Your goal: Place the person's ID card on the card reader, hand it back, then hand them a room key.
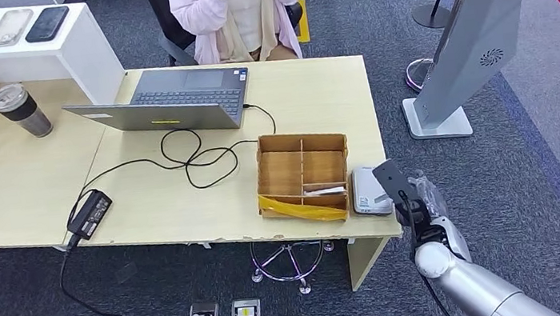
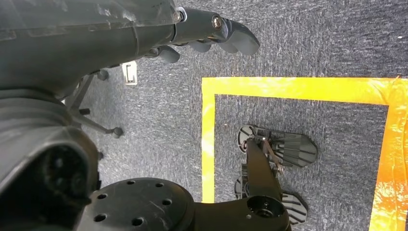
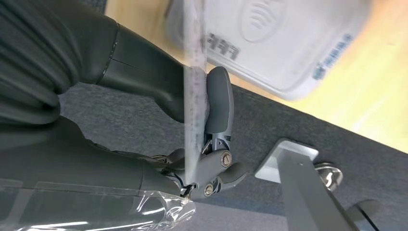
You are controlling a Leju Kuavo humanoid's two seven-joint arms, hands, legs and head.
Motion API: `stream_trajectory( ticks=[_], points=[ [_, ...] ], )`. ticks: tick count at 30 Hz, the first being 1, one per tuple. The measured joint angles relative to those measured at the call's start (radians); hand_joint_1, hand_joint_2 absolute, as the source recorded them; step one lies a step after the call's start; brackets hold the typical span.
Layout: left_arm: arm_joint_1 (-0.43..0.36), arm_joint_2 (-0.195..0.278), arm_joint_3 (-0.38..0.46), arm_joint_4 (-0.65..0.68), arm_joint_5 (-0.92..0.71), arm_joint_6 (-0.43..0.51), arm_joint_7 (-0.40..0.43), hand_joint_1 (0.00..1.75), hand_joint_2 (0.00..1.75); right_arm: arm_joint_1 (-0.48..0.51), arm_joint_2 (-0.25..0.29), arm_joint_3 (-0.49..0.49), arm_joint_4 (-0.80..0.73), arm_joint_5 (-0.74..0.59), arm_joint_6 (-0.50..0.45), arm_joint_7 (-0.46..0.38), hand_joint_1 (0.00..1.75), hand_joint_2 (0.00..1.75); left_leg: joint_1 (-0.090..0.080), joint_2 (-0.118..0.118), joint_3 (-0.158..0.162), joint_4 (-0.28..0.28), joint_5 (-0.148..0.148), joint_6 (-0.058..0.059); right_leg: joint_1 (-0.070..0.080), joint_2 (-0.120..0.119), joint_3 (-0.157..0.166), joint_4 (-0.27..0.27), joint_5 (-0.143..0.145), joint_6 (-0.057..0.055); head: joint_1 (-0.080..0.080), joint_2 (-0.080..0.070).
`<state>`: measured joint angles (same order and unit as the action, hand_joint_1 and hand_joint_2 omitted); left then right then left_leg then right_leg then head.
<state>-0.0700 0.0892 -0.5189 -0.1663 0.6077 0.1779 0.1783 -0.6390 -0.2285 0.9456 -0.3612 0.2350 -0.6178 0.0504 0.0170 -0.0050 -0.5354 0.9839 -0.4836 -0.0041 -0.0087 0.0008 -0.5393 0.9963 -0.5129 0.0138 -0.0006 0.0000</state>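
My right hand (image 1: 420, 209) pinches the ID card (image 1: 391, 181), a dark card held upright just off the table's right front corner. The white card reader (image 1: 368, 192) lies flat on the table right beside the card, to its left. The right wrist view shows the ID card (image 3: 195, 96) edge-on between thumb and finger of the hand (image 3: 211, 110), with the card reader (image 3: 288, 43) close beyond it. A white card (image 1: 326, 191) lies in a cardboard box (image 1: 299, 143). My left hand (image 2: 211, 33) hangs over the floor and holds nothing. The person (image 1: 234, 10) sits across the table.
An open laptop (image 1: 173, 98) with a looping black cable (image 1: 192, 157) and power brick (image 1: 89, 214) lies on the table (image 1: 147, 215). A tumbler (image 1: 21, 109) stands at left. A grey kiosk stand (image 1: 465, 47) rises to the right, over carpet.
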Motion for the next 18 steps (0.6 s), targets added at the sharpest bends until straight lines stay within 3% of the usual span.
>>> stream_trajectory(
  ticks=[18],
  points=[
    [-0.002,0.005,-0.016,0.0,0.032,-0.004,-0.004,0.0,0.0,-0.233,0.008,-0.01,-0.133,0.132,0.062,0.041,1.75,1.75,0.0,0.0,-0.001,0.0,0.0,0.0,0.0,0.0,-0.001,0.001,0.0,0.0,0.0,0.0]
  ],
)
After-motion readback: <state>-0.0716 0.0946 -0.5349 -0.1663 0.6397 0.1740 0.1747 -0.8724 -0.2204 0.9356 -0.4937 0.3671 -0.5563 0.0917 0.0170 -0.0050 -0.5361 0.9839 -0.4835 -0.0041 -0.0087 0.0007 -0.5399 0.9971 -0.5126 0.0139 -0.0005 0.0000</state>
